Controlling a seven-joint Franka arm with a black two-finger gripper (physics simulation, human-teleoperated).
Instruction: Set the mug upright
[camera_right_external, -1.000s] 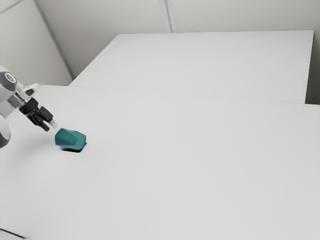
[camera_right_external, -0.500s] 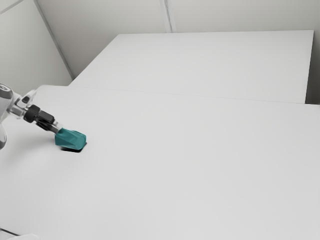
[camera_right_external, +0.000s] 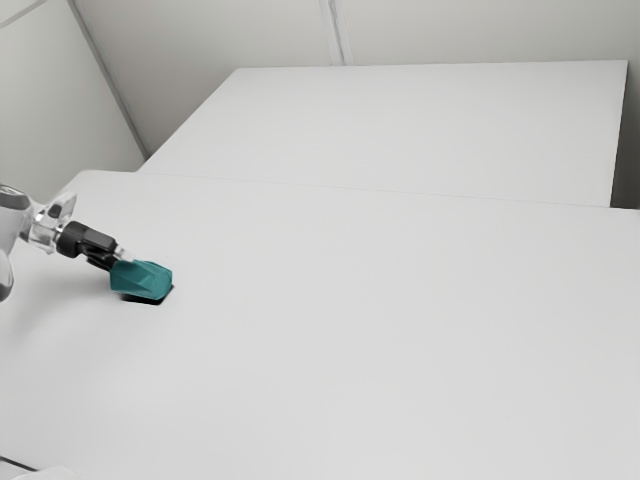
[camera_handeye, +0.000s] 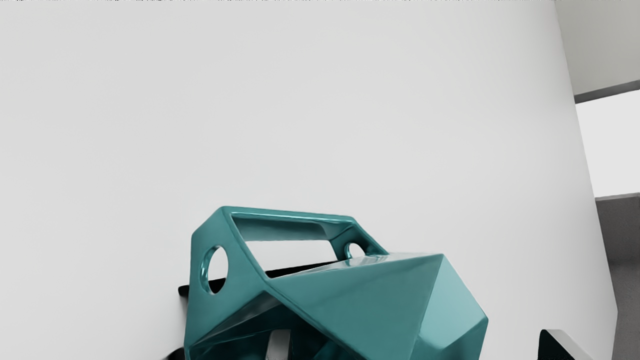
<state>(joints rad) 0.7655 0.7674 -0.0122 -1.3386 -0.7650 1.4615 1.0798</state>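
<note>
The teal faceted mug (camera_right_external: 142, 281) lies on its side on the white table, toward the exterior view's left. My gripper (camera_right_external: 120, 260) reaches it from the exterior view's upper left, tilted low over the table. In the wrist view the mug (camera_handeye: 360, 300) shows its angular handle and its dark mouth. The gripper (camera_handeye: 420, 347) is open across the mug's wall: one fingertip (camera_handeye: 278, 345) is within the mouth, the other fingertip (camera_handeye: 565, 345) stands outside the body with a gap beside it. Contact at the inner fingertip cannot be made out.
The broad white tabletop (camera_right_external: 380, 330) extends toward the exterior view's right. Behind it is another white surface (camera_right_external: 400, 130), with pale walls beyond. A table edge runs past the mug's outer side in the wrist view.
My hand has come down and tipped flatter, bringing the fingers from above the mug to its near end. The mug has not visibly moved.
</note>
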